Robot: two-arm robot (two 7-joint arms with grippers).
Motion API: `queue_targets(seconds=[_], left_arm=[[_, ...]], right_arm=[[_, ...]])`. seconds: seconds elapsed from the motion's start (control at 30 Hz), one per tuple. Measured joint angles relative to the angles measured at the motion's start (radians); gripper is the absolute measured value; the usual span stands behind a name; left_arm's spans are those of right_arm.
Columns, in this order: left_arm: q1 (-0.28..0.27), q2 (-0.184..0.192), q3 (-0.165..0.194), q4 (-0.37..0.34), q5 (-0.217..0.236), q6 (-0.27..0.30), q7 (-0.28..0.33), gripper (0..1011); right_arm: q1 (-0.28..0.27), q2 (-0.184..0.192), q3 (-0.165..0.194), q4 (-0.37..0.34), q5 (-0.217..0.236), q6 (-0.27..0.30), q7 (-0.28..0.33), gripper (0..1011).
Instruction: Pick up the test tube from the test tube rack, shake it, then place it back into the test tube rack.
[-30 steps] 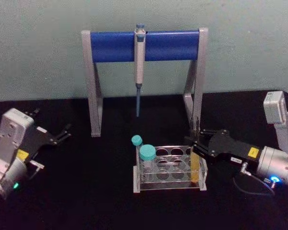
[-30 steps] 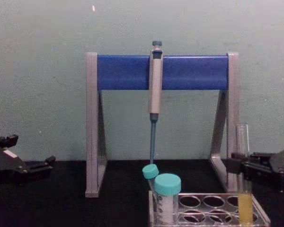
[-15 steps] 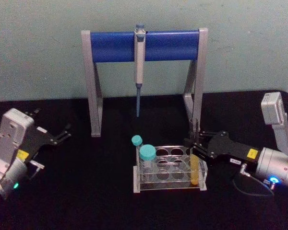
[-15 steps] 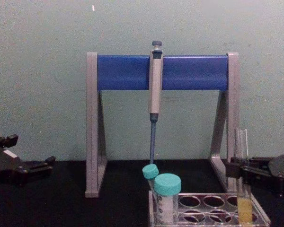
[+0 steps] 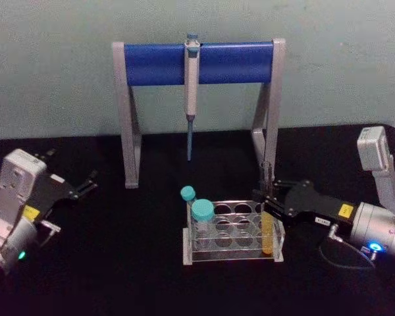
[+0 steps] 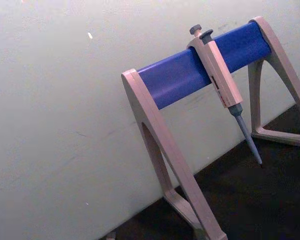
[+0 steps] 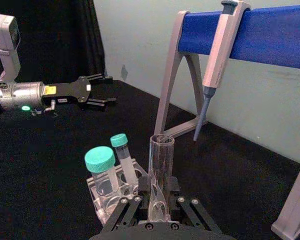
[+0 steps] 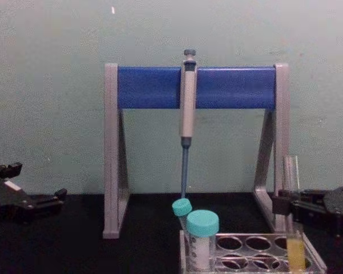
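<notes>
The test tube, clear with yellow-orange liquid at its bottom, stands upright in the right-end hole of the clear test tube rack. My right gripper reaches in from the right and is shut on the tube's upper part. From the chest view the test tube sits low in the rack, with the right gripper around it above the liquid. The right wrist view has the tube rising between the fingers. My left gripper rests open at the far left, away from the rack.
Two teal-capped tubes stand at the rack's left end. Behind the rack rises the grey-and-blue pipette stand, with a pipette hanging from its bar. Black table surface lies between the left gripper and the rack.
The right gripper has moved the test tube down, so it sits deeper in the rack's right-end hole. The left arm has not moved.
</notes>
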Motion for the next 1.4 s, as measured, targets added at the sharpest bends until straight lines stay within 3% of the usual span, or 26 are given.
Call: queue_targets(seconds=[0.7, 1.4], left_arm=[[0.0, 0.0, 0.0, 0.0, 0.0, 0.0, 0.0, 1001], [0.0, 0.0, 0.0, 0.0, 0.0, 0.0, 0.0, 1001]], right_arm=[[-0.001, 0.001, 0.001, 0.0, -0.002, 0.001, 0.003, 237], [-0.001, 0.001, 0.001, -0.001, -0.002, 0.001, 0.003, 890]])
